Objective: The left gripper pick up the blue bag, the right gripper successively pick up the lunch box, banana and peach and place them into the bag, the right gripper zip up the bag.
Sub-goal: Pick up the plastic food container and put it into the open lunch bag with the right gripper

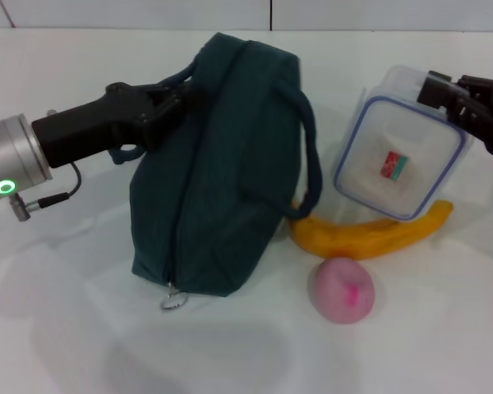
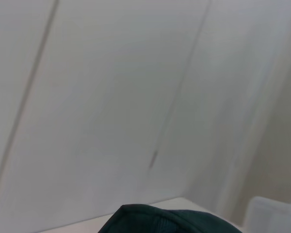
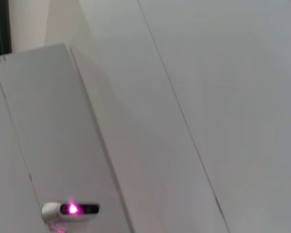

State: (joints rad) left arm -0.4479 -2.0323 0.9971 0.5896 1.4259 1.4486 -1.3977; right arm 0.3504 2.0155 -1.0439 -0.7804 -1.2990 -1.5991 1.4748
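Your left pincer (image 1: 174, 97) pinches the side of the soft dark-blue fabric bag (image 1: 222, 164), which slumps on the white worktop (image 1: 66, 328); expect it to sag. Your right pincer (image 1: 452, 97) grips the rim of the clear blue-trimmed plastic lunch box (image 1: 398, 148), tilted above the yellow banana (image 1: 370, 234). It's rigid, light and slippery. The pink peach (image 1: 343, 289) will likely bruise.

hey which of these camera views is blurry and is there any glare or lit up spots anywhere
Head view: sharp and evenly lit, soft shadows under the blue bag, a green indicator light glowing on the left arm. Left wrist view: soft and hazy, mostly wall, the bag's top edge and the lunch box smeared. Right wrist view: blurred wall, one bright pink light flaring on a small device.
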